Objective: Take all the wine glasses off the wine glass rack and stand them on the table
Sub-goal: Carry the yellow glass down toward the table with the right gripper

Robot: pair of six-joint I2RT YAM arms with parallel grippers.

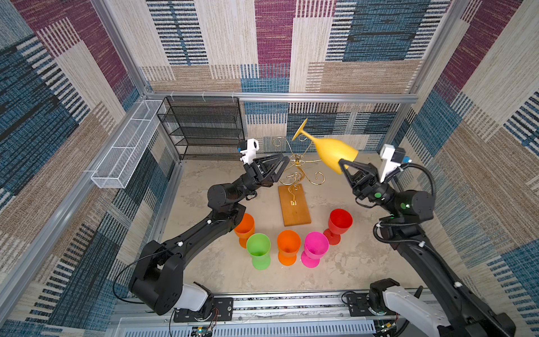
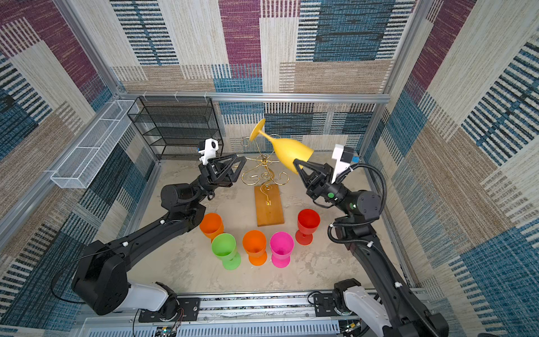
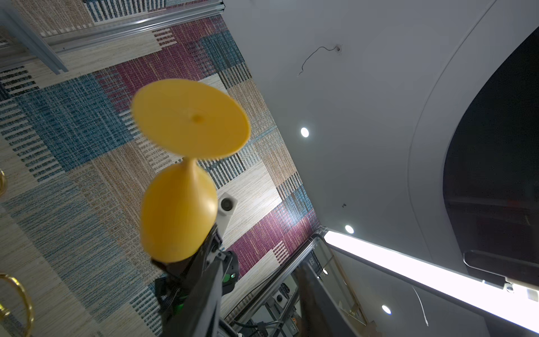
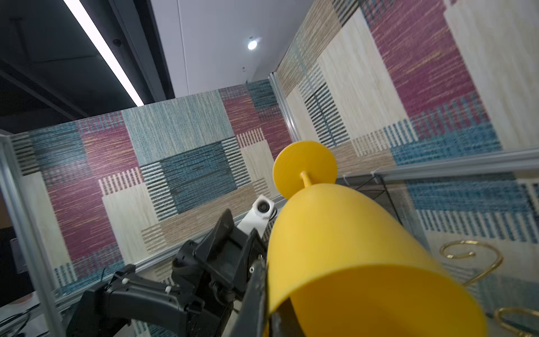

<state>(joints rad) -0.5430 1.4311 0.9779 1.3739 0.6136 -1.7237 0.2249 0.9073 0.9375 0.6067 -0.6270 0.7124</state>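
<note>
**Yellow glass held clear of the rack by the right pincer**

The sandy table [image 1: 350, 262] carries a black mesh shelf [image 1: 204, 128] at the back left. A long white mesh basket [image 1: 125, 148] hangs on the left wall. Near the middle stands the wine glass rack [image 1: 294, 210] [image 2: 269, 208], gold wire scrolls on a brown wooden base.

The right gripper [image 1: 341, 163] [image 2: 295, 162] is raised to the right of the rack's top and closed on the wine glass [image 1: 335, 150] [image 2: 291, 148]. The right wrist view shows the wall of the yellow bowl [image 4: 350, 248] pinched at its rim, one finger outside and one inside.

The glass is tilted, mouth toward the pincer and foot pointing up and away over the rack's upper arms. In the left wrist view its stem and foot [image 3: 178, 216] stand free in the air, with no wire around them.

The left gripper [image 1: 284, 162] [image 2: 242, 163] hovers just left of the rack's post and holds nothing. Its jaws are partly open.

In front of the base stand five goblets: orange [image 1: 244, 224], green [image 1: 258, 248], a second orange [image 1: 288, 243], pink [image 1: 316, 246] and red [image 1: 340, 221].
</note>
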